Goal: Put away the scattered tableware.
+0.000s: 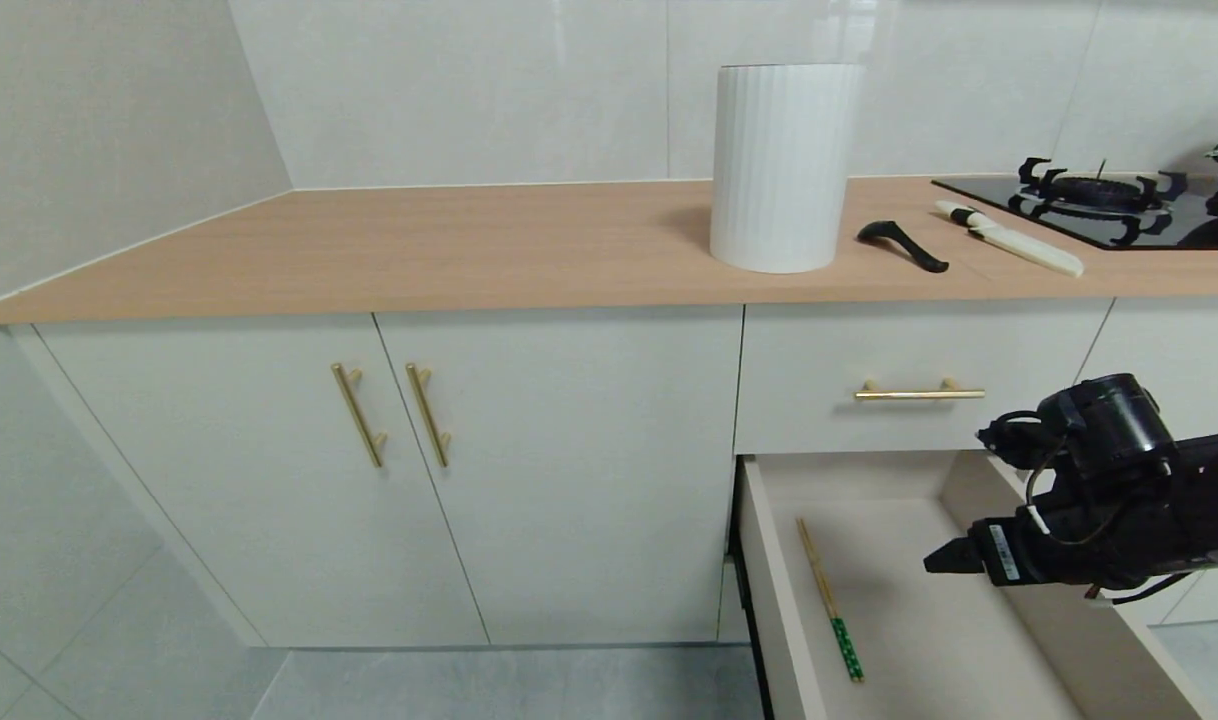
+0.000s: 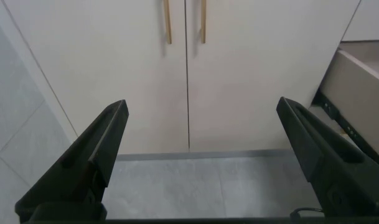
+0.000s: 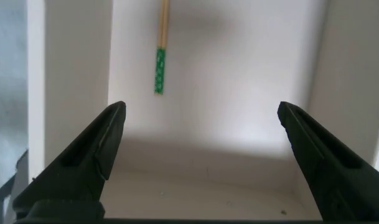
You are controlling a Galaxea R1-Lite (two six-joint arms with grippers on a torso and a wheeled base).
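**Head view.** A wooden surface [image 1: 419, 250] runs along a tiled wall. A white ribbed cylinder [image 1: 784, 165] stands upright on it. Just to the right of the cylinder lies a black utensil [image 1: 904, 245]. Farther right lies a white knife [image 1: 1009, 238], near the edge of the hob [image 1: 1099, 205]. The utensil and knife lie apart, not touching. Under the surface are two shut cabinet doors [image 1: 409, 470] with gold handles, and to their right a shut top drawer [image 1: 919, 370]. Below that, the lower drawer [image 1: 769, 580] is pulled out. The chopsticks [image 1: 829, 598] lie on its floor close along its left wall, green ends toward the front. The right jaws hang above the right side of this drawer, tips pointing toward the chopsticks. Their spread cannot be told from this angle.

**Left wrist view.** The left jaws stand wide apart with nothing between them. They are low, facing the cabinet doors [image 2: 239, 81], with the grey floor [image 2: 195, 186] beneath. The side of the pulled-out drawer [image 2: 360, 74] shows at the edge.

**Right wrist view.** The right jaws are spread wide and hold nothing. They are above the lower drawer's pale floor [image 3: 239, 81]. The chopsticks [image 3: 160, 68] lie beyond the tips, near one wall and well clear of both jaws.
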